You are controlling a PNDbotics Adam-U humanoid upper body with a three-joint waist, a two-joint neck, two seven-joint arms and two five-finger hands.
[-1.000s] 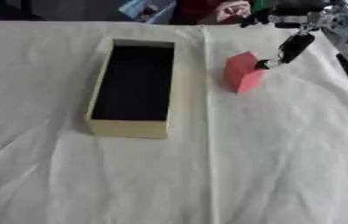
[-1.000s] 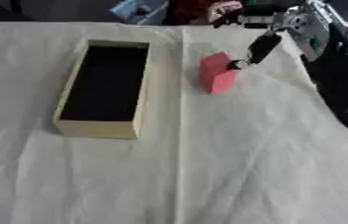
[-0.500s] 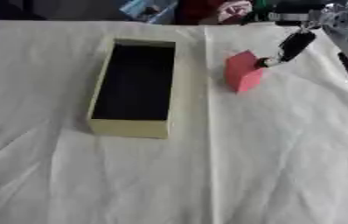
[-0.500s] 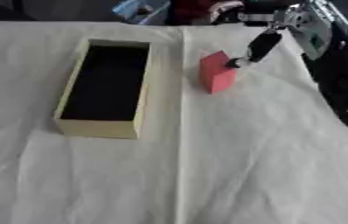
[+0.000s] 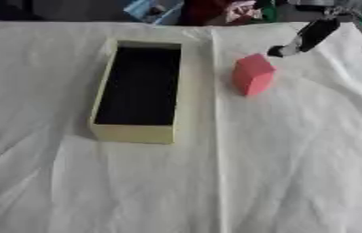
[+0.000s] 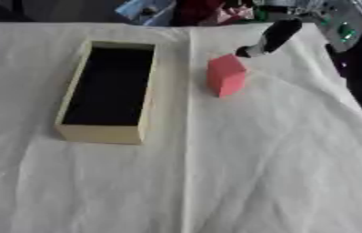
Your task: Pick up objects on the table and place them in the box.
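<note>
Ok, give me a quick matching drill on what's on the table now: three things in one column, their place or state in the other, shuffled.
Things:
1. box
2. pink block
3. right hand

Places or states:
A. far right, fingertip just above and behind the block, holding nothing
B. standing on the white cloth, right of the box
C. left of centre, open, dark inside with nothing in it

Pairs: 1-C, 2-B, 3-A
</note>
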